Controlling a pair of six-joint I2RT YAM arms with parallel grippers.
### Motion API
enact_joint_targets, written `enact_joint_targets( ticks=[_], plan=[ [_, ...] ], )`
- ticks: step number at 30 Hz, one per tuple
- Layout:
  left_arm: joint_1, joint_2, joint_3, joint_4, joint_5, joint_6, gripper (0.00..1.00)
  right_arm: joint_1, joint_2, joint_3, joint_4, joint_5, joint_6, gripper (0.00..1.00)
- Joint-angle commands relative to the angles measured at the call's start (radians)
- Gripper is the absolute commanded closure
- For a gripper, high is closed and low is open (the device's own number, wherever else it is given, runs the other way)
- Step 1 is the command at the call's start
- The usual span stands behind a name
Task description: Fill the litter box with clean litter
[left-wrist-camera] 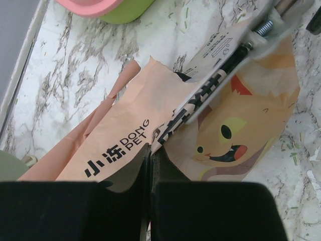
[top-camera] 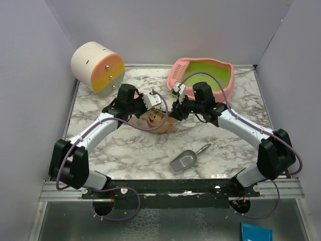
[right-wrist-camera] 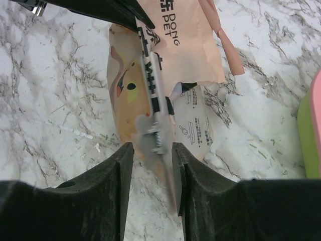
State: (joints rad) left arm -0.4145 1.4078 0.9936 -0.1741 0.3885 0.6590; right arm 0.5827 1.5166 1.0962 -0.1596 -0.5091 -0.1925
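Observation:
The beige cat-printed bag (top-camera: 159, 120) is held up over the marble table between my two grippers. A long metal clip (right-wrist-camera: 153, 95) runs across it. My left gripper (left-wrist-camera: 149, 155) is shut on the bag's (left-wrist-camera: 125, 130) printed top edge. My right gripper (right-wrist-camera: 153, 150) is partly open around the clip's spring end, with both handles between its fingers. The litter box (top-camera: 175, 73), pink-rimmed with a lime-green basin, stands at the back right, beyond the right gripper (top-camera: 175, 111). The clean litter is hidden; only stray green bits (right-wrist-camera: 75, 131) lie on the marble.
A grey metal scoop (top-camera: 183, 161) lies near the front, right of centre. A cream-and-orange cylinder (top-camera: 98, 65) sits tipped at the back left. White walls close in the table on three sides. A blue object (top-camera: 256, 232) lies below the front rail.

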Motion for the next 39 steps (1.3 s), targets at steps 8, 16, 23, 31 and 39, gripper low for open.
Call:
enact_joint_targets(
  ticks=[8, 16, 23, 31, 39],
  plan=[
    [0.0, 0.002, 0.096, 0.13, 0.06, -0.035, 1.0, 0.012, -0.067, -0.033, 0.056, 0.036, -0.009, 0.61],
    [-0.003, 0.001, 0.095, 0.131, 0.074, -0.045, 1.0, 0.03, -0.002, -0.01, 0.059, 0.07, -0.013, 0.61],
    [-0.003, -0.008, 0.084, 0.137, 0.082, -0.046, 1.0, 0.032, 0.045, 0.007, 0.07, 0.097, -0.012, 0.63],
    [-0.003, -0.015, 0.068, 0.155, 0.078, -0.042, 1.0, 0.032, 0.026, -0.004, 0.083, 0.101, -0.004, 0.81],
    [-0.003, -0.034, 0.031, 0.18, 0.077, -0.024, 1.0, 0.032, 0.002, 0.031, 0.017, 0.132, -0.007, 0.69]
  ],
)
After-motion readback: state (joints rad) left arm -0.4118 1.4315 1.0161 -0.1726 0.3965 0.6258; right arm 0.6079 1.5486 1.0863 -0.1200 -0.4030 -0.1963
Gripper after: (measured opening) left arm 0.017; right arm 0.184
